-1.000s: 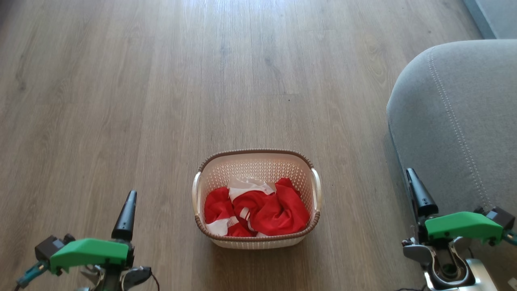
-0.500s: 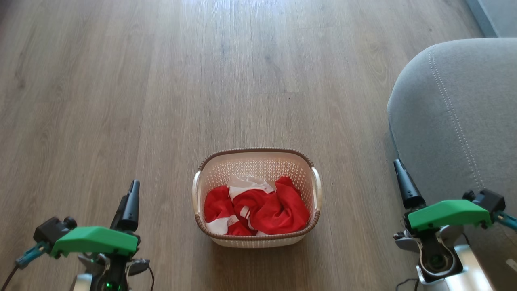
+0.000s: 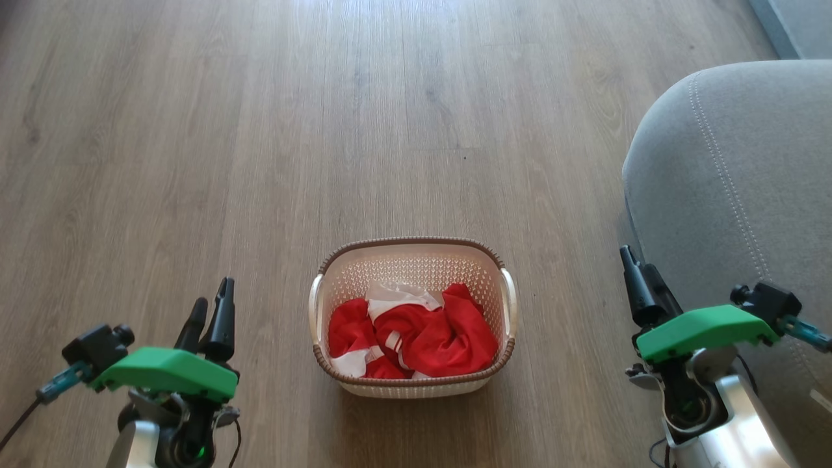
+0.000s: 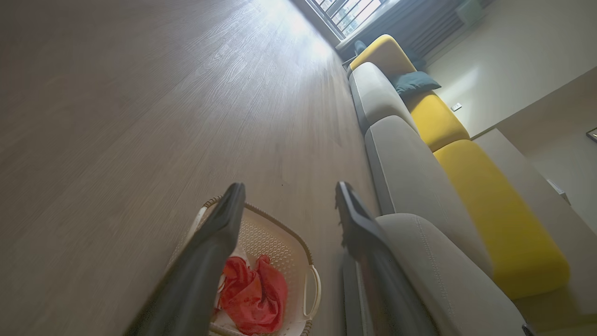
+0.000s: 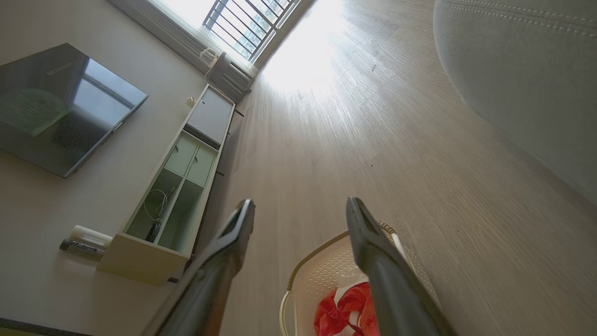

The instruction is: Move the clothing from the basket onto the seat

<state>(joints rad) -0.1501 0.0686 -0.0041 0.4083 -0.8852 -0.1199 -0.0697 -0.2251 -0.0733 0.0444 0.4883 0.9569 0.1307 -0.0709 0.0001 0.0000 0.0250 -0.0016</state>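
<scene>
Red clothing (image 3: 448, 344) in cream basket (image 3: 416, 266), wood floor (image 3: 260, 162), grey seat (image 3: 734, 162) nearby

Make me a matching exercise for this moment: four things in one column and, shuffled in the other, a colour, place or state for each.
Things
1. clothing
2. basket
3. seat
4. left gripper

Descriptions
A. grey, at the right of the head view
B. open, holding nothing
C. red and white, crumpled in a heap
D. cream with a brown rim, standing on the floor

Pairs: 1-C, 2-D, 3-A, 4-B
</scene>
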